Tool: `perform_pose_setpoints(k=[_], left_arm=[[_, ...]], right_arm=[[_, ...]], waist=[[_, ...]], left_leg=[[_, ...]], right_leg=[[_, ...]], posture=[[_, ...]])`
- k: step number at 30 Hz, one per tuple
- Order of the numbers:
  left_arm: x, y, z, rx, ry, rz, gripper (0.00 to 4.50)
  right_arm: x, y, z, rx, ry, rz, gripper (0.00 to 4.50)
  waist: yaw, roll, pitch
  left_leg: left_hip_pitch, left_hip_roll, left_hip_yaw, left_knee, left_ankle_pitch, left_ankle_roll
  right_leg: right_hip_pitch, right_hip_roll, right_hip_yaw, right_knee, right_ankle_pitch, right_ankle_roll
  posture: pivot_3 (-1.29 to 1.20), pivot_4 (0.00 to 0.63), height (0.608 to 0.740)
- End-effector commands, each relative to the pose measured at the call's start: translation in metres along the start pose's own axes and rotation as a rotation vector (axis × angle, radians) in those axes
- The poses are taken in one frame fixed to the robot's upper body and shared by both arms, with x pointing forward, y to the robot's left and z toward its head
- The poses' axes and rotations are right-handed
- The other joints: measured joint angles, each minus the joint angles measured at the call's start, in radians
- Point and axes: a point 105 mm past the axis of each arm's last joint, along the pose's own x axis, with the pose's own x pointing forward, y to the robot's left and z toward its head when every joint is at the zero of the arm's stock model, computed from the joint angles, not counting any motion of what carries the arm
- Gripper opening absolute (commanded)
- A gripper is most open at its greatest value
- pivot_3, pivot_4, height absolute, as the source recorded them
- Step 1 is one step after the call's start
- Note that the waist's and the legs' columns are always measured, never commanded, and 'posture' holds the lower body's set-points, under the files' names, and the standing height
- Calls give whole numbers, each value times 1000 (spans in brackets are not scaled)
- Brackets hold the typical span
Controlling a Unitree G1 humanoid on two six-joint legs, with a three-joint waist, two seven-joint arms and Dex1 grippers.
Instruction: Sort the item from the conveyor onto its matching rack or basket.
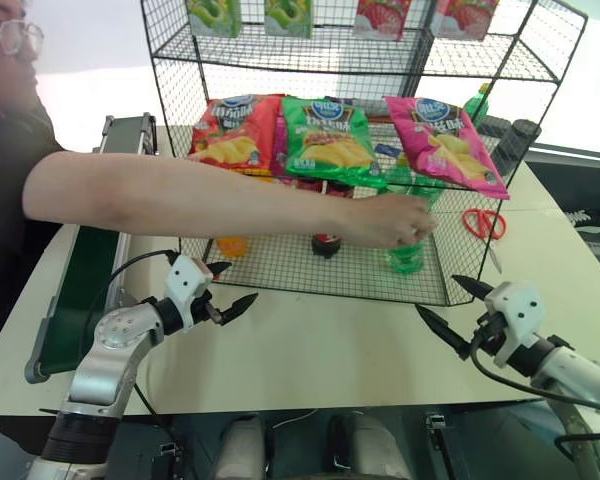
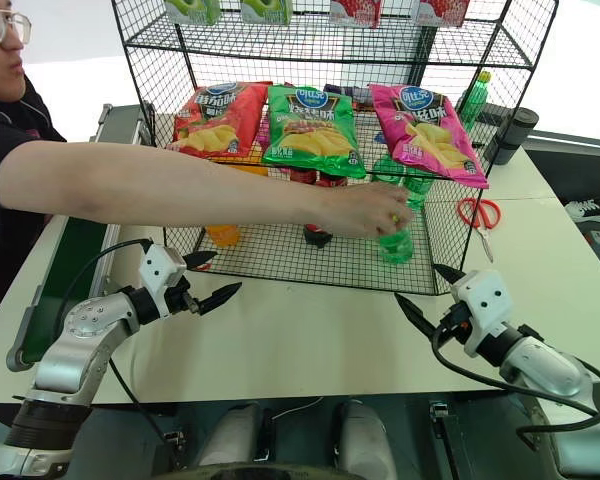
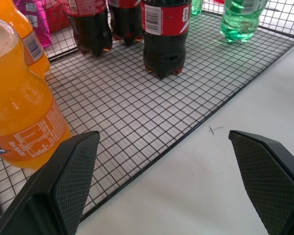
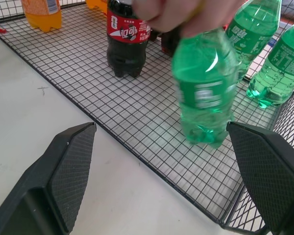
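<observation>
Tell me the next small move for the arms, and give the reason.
Probably hold both arms where they are. A person's hand grips the green bottle on the rack's lowest tier, reaching across in front of the open left gripper and open right gripper; neither holds anything.

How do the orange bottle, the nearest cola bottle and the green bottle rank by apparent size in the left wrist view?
1. orange bottle, though it is nearest the camera
2. cola bottle
3. green bottle

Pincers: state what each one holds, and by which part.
Nothing. The left pincer and right pincer both hang open above the table. A person's hand grips the green bottle by its top.
</observation>
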Motion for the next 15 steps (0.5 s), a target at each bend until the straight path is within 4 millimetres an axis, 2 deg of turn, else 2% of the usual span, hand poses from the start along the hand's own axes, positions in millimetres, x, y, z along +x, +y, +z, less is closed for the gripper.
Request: perform_pose_setpoints(k=[1,15], left_arm=[[0,2,9,30,-30,5,4500],[-3,1,9,19,-31,8,4500]], right_arm=[[1,0,8,-28,-23,-2,4438],[4,3,9,-26,-23,17,4438]], waist=[[0,0,0],[0,0,0]], left_leg=[[0,0,0,0,0,0],[0,0,0,0,0,0]], right_leg=[[0,0,0,0,0,0],[0,0,0,0,0,0]], posture=[[0,150,735],[0,150,735]])
